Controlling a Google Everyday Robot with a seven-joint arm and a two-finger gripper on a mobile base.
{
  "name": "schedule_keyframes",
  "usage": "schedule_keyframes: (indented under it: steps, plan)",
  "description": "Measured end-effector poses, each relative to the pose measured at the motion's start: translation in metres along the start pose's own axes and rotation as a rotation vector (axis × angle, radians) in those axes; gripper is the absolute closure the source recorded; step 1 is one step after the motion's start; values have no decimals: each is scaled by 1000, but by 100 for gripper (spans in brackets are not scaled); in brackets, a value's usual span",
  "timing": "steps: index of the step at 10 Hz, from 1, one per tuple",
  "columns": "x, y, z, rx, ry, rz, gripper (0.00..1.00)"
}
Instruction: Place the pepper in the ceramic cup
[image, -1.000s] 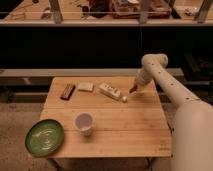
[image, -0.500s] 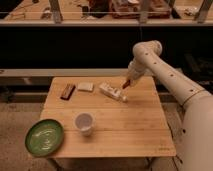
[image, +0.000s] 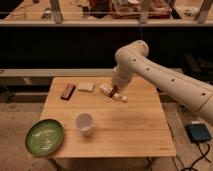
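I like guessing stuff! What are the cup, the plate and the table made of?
The cup looks like white ceramic: plain, smooth, matte. The plate is green and glossy, with light glinting off it, so glazed ceramic or plastic. The table looks like pale wood, with faint plank lines. The gripper is at the table's far side.

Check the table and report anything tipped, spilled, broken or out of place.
Nothing stands out. The ceramic cup stands upright, the green plate lies flat at the table's front left corner, and the brown bar lies flat at the back. The hand is raised at the back, by the white packet.
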Motion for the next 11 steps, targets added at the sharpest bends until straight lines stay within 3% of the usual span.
schedule_keyframes:
  steps: [4, 7, 9, 11]
  plan:
    - [-44, 1, -21, 74, 10, -72, 91]
    - [-111, 13, -31, 118, -1, -147, 91]
    - [-142, 21, -37, 140, 5, -171, 91]
    - [-172, 12, -37, 152, 3, -192, 91]
